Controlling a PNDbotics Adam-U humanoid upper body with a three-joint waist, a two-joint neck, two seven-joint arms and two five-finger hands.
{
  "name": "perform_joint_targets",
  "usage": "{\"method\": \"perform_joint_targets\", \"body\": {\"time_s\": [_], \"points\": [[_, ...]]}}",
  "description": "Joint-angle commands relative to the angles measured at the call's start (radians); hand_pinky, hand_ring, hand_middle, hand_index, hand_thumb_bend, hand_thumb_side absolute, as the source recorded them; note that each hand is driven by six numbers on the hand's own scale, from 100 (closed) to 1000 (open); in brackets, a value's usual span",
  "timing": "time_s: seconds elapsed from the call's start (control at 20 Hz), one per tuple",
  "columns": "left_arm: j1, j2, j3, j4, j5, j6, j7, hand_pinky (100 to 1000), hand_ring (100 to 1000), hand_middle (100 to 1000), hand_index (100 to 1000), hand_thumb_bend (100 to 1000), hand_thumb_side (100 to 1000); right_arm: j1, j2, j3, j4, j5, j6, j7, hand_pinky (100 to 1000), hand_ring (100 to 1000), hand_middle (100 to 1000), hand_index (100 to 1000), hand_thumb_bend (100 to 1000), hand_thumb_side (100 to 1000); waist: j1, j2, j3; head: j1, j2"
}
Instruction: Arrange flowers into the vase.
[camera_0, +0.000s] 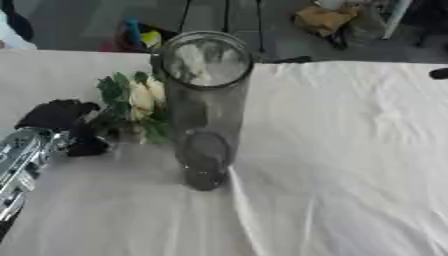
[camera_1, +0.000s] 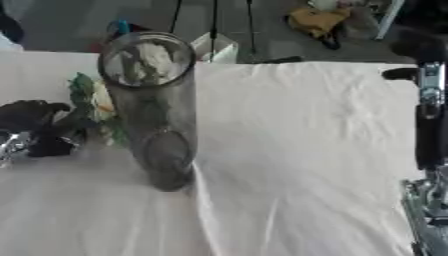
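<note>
While one clear vase is standing on the bench, the left hand beside it is gripping a bunch of cream flowers; the right hand's state is impossible to tell.

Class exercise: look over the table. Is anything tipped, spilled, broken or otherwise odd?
Nothing looks spilled or broken. The glass vase stands upright on the white cloth, which is only wrinkled, and it is empty. The flowers are beside it on its left, at the left hand, not yet inside.
</note>
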Motion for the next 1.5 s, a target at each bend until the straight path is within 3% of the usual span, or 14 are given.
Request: {"method": "perform_joint_targets", "body": {"time_s": [0.05, 0.45, 0.55, 0.8, 1.05, 1.5], "points": [[-0.003, 0.028, 0.01, 0.019, -0.011, 0.021, -0.018, 387, 623, 719, 845, 248, 863, -0.006, -0.012, -0.008, -0.019, -0.008, -0.005, 0.0, 590, 763, 634, 765, 100, 1000, 0.006, -0.003, 0.002, -0.002, -0.015], [-0.008, 0.025, 0.014, 0.037, -0.033, 0.037, -0.047, 383, 586, 676, 751, 250, 936, -0.006, -0.011, -0.009, -0.019, -0.009, -0.008, 0.002, 591, 763, 633, 765, 100, 1000, 0.007, -0.005, -0.001, 0.001, -0.02], [-0.008, 0.024, 0.016, 0.038, -0.033, 0.036, -0.048, 357, 560, 631, 710, 229, 935, -0.006, -0.01, -0.01, -0.019, -0.009, -0.008, 0.002, 591, 763, 633, 765, 100, 1000, 0.008, -0.006, -0.002, 0.001, -0.023], [-0.009, 0.017, 0.019, 0.029, 0.018, 0.036, -0.009, 200, 443, 490, 627, 100, 851, -0.005, -0.009, -0.011, -0.019, -0.01, -0.007, 0.001, 592, 764, 633, 766, 100, 1000, 0.01, -0.005, -0.006, -0.001, -0.026], [-0.012, 0.012, 0.016, 0.039, 0.071, 0.043, 0.018, 108, 374, 430, 564, 100, 812, -0.005, -0.008, -0.011, -0.019, -0.012, -0.008, 0.0, 592, 764, 633, 766, 100, 1000, 0.012, -0.004, -0.01, 0.0, -0.027], [-0.021, 0.003, 0.023, 0.049, 0.116, 0.046, 0.076, 100, 171, 237, 376, 100, 727, -0.004, -0.007, -0.011, -0.019, -0.013, -0.008, -0.001, 592, 765, 632, 766, 100, 1000, 0.014, -0.003, -0.014, 0.0, -0.028]]}}
